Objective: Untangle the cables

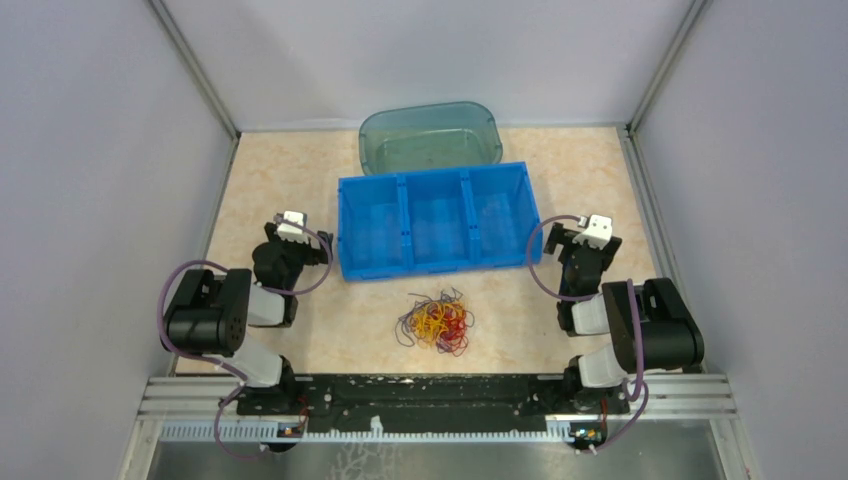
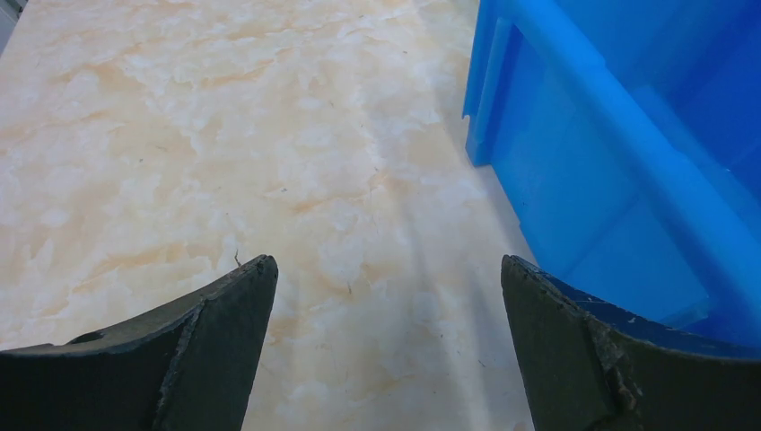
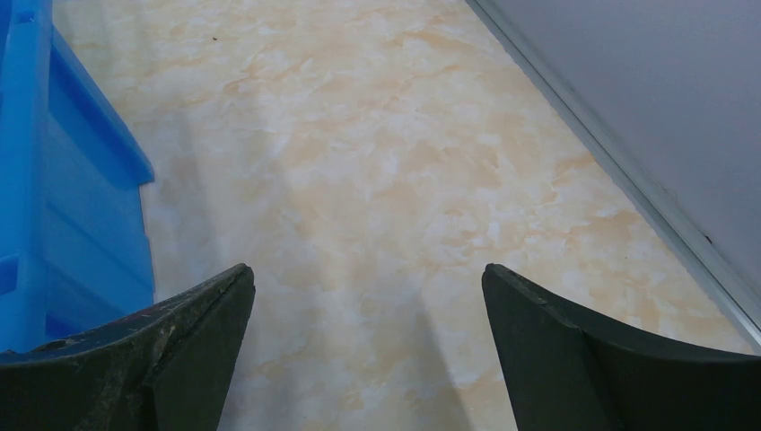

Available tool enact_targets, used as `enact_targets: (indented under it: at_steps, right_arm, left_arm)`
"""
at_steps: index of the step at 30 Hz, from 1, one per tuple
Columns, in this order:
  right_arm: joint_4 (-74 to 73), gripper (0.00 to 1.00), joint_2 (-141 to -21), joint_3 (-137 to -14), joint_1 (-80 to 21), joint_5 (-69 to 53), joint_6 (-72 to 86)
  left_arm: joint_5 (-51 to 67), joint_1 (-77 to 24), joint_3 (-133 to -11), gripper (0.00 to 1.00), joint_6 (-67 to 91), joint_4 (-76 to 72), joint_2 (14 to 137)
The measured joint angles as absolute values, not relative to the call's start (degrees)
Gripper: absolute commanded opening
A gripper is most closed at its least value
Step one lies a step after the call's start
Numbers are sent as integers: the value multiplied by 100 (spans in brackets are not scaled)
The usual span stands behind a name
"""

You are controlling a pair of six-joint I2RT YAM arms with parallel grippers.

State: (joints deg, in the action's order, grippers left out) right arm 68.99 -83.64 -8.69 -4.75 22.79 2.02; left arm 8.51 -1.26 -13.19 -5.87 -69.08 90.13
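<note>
Since neither wrist view catches the clump, the first job, I'd say, is getting a tip over it. The cables (image 1: pixel 437 322) lie on the table (image 1: pixel 290 170) between the arms. They are right of and behind the left gripper (image 1: pixel 292 226), left of and behind the right gripper (image 1: pixel 597 228), and nearer the bases than either tip. Both sets of jaws are spread wide, with nothing in them.

Suggested approach:
- Pull one gripper back and inward and come down on a stray outer loop, not the dense middle. A centre grab likely lifts the whole wad.
- The strands are thin, so get the tips right down to the surface before pinching.
- Put the second gripper on another colour at the opposite edge, then separate slowly and low.

Pose: both arms are folded with elbows up, wrists reaching forward and fingers nearly level above bare tabletop. The blue bin (image 1: pixel 433 178) has its left end just right of the left gripper and its right end just left of the right gripper. The side wall (image 3: pixel 646 117) is off to the right gripper's right. The teal tub (image 1: pixel 430 106) sits ahead, beyond the bin.
</note>
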Motion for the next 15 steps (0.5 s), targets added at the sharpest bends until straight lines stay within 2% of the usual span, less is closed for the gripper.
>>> enact_targets:
  at_steps: [15]
  right_arm:
    - [6661,99,-8090,-869,-515,2418,242]
  left_arm:
    - [823,-126,-1332,100,-578,-6882,9006]
